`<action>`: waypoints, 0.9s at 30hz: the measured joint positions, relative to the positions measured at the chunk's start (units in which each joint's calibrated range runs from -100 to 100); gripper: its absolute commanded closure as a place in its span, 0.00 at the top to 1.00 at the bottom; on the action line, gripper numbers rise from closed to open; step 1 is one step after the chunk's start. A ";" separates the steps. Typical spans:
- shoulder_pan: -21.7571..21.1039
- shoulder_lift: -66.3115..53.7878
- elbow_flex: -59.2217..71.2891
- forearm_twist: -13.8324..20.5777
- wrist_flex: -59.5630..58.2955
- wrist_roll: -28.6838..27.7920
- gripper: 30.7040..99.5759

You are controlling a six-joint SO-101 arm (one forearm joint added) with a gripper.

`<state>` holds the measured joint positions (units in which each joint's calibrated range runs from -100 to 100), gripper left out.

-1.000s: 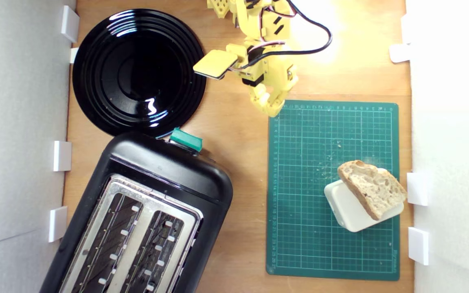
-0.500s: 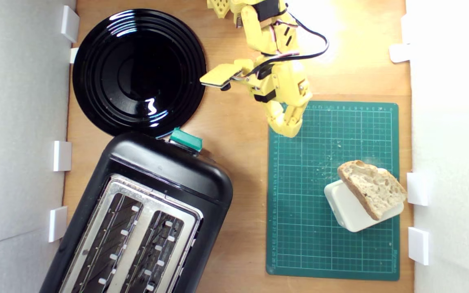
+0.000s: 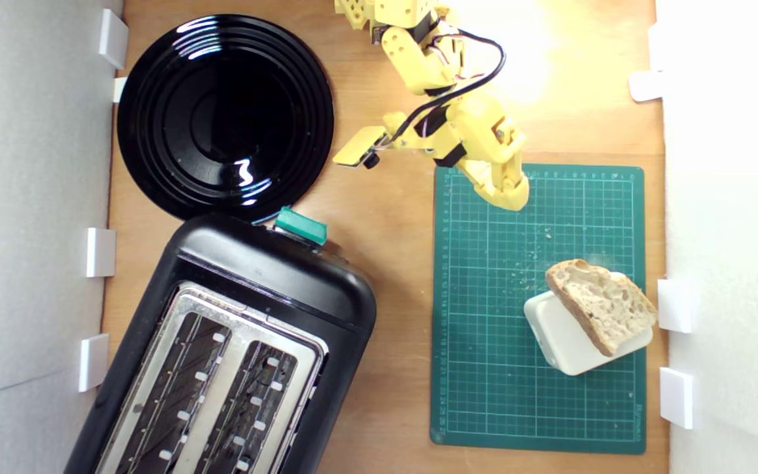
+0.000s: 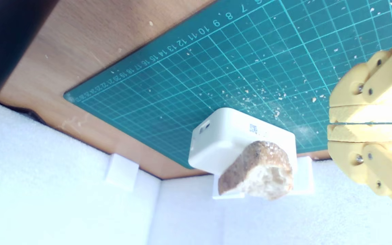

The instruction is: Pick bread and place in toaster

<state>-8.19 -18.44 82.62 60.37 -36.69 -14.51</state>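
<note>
**Closed gripper over the mat's corner, bread resting on the white block**

In the exterior view, the yellow arm (image 3: 431,66) reaches in from the top edge of the wooden table (image 3: 392,217). Its gripper (image 3: 514,196) hangs above the upper left corner of the green cutting mat (image 3: 484,368), well apart from the bread (image 3: 601,312). From this angle the fingertips look joined, though the gap is hard to read here. The bread, a half-oval slice with pale holey crumb and brown crust, lies tilted on a white rounded block (image 3: 560,336) near the mat's right edge, overhanging the block toward the exterior view's right. Crumbs (image 3: 530,273) are scattered on the mat just beside it. The black toaster (image 3: 274,276) sits at the lower left of this view, turned at an angle, with its two wire-lined slots (image 3: 214,388) open upward and a teal lever knob (image 3: 300,226) on the end nearest the black round plate (image 3: 224,115). The plate lies at the upper left, its rim close to the toaster. White foam walls (image 3: 30,197) with small white tabs (image 3: 100,252) border the table on both sides.

In the wrist view, the gripper (image 4: 332,119) shows its two yellow fingers (image 4: 366,114) pressed together, with only a thin seam between them and nothing pinched. The bread (image 4: 259,172) shows its crust and a broken pale end, propped on the white block (image 4: 230,136), which stands on the cutting mat (image 4: 182,78) near the foam wall (image 4: 63,204). Crumbs (image 4: 267,97) dot the mat between the block and the fingers.
</note>
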 measured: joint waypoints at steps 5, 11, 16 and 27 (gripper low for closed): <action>0.92 4.96 -2.13 0.00 -2.37 -0.05 0.13; 0.82 9.66 -6.93 0.00 -2.46 -0.05 0.13; 0.27 13.10 -10.63 -2.40 -2.46 0.00 0.13; -8.42 23.02 -15.81 -22.83 -2.46 9.42 0.29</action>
<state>-16.61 4.58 66.81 37.54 -39.15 -5.10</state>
